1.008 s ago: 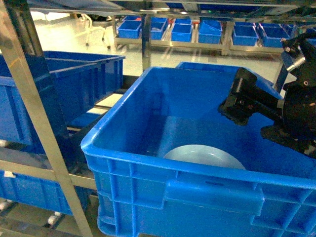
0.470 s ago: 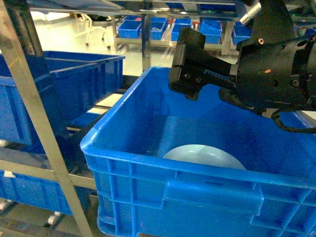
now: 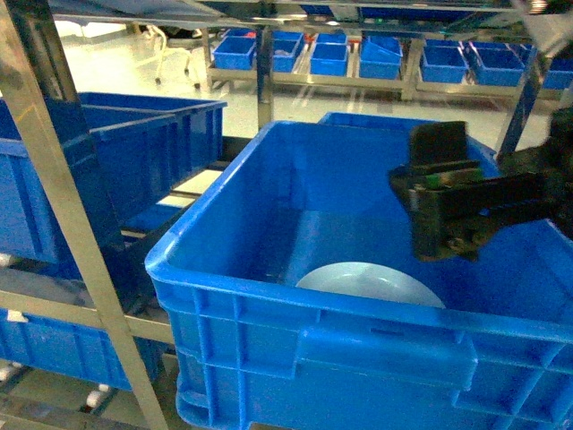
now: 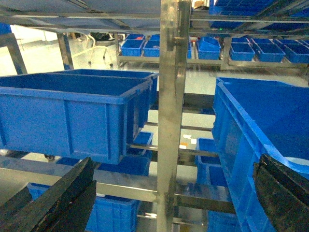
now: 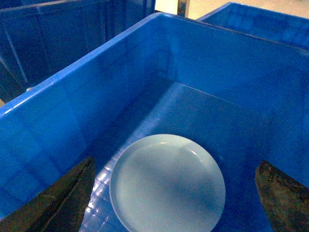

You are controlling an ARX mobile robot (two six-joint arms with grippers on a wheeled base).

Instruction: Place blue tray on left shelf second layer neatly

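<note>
The pale blue tray (image 3: 370, 285) lies flat on the floor of a deep blue crate (image 3: 269, 309) right in front of me. From the right wrist view the tray (image 5: 167, 182) is below and between the two dark fingers, untouched. My right gripper (image 5: 174, 203) is open and empty. In the head view the right gripper (image 3: 439, 193) hovers above the crate's right side. My left gripper (image 4: 166, 203) is open and empty, facing a steel upright (image 4: 169, 121) of the left shelf (image 3: 63, 206). It does not show in the head view.
Dark-blue crates (image 3: 134, 143) sit on the left shelf's tiers, with more crates (image 3: 54, 345) below. A second crate (image 3: 376, 121) stands behind the front one. Rows of small blue bins (image 3: 358, 54) line racks across the pale floor.
The right arm rose high over the crate's middle half a second ago. It has since drawn back to the right, above the crate's right side. The tray has not moved.
</note>
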